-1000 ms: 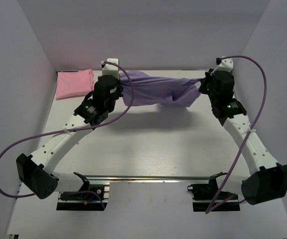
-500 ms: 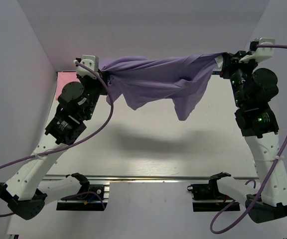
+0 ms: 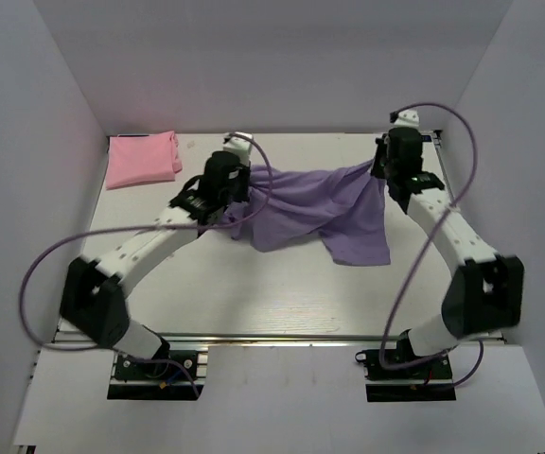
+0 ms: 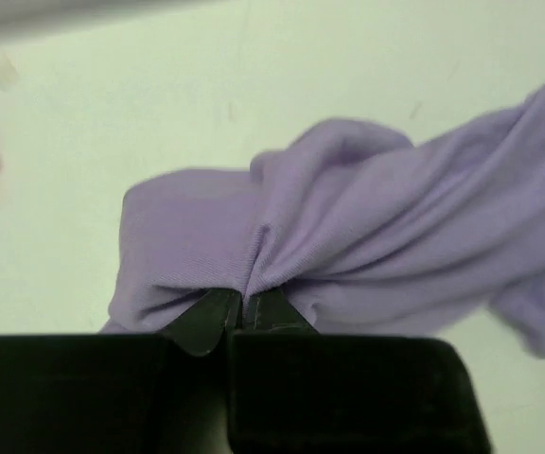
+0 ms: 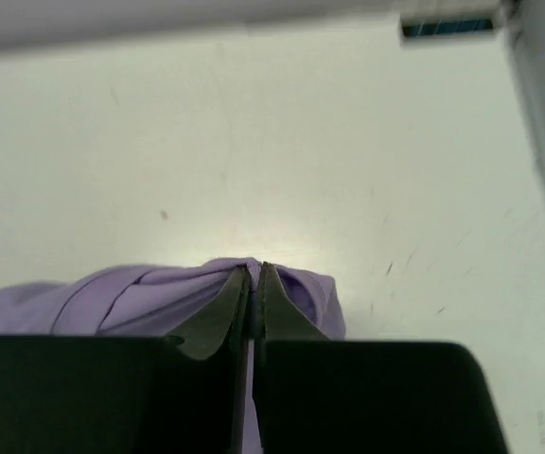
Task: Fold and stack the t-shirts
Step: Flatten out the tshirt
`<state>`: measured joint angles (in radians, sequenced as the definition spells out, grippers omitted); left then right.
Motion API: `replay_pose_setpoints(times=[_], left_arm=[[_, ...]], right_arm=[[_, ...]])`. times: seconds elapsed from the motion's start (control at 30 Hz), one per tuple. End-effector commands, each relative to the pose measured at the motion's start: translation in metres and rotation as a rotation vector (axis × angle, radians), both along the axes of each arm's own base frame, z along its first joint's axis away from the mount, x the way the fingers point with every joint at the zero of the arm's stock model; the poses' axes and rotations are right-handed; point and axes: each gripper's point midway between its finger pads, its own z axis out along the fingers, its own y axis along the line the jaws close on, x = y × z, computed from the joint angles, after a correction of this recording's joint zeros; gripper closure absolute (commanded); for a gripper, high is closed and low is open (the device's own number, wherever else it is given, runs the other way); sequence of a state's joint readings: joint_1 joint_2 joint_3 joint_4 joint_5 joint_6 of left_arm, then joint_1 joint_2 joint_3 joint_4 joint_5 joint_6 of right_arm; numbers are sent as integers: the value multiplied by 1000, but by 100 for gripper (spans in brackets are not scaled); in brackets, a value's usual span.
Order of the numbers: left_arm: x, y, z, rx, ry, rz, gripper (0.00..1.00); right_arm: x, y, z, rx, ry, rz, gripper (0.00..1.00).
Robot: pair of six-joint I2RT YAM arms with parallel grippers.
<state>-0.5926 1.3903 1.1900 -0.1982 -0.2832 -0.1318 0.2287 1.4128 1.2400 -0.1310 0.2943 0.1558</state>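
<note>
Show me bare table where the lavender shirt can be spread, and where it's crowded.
Widest: near half of the table, between the lavender t-shirt and the front rail. Narrower: a strip behind it along the back wall. Crowded: far-left corner by the pink t-shirt, and around the left gripper and right gripper pinching the cloth.

Your white table [image 3: 282, 284] carries two things. You'll see a folded pink t-shirt [image 3: 142, 159] lying flat in the far left corner, and a rumpled lavender t-shirt [image 3: 320, 213] spread across the far middle, apart from it.
</note>
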Motion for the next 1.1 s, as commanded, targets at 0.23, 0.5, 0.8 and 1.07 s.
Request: replay_pose_setpoints(times=[0.23,0.5,0.8,1.07], left_arm=[[145,-32,-112,12,251,-71,98],[192,-32,-136,-35,324,-119,0],[130,3,-90,-30,293,-84,0],[46,35,-122,-31,369,-41,0]], right_arm=[[92,-12,-103,5,254,-85,100],[132,-2,-122,29,311,11,55],[97,10,-99,88,308,85,10],[24,62,-115,15,278,420,10]])
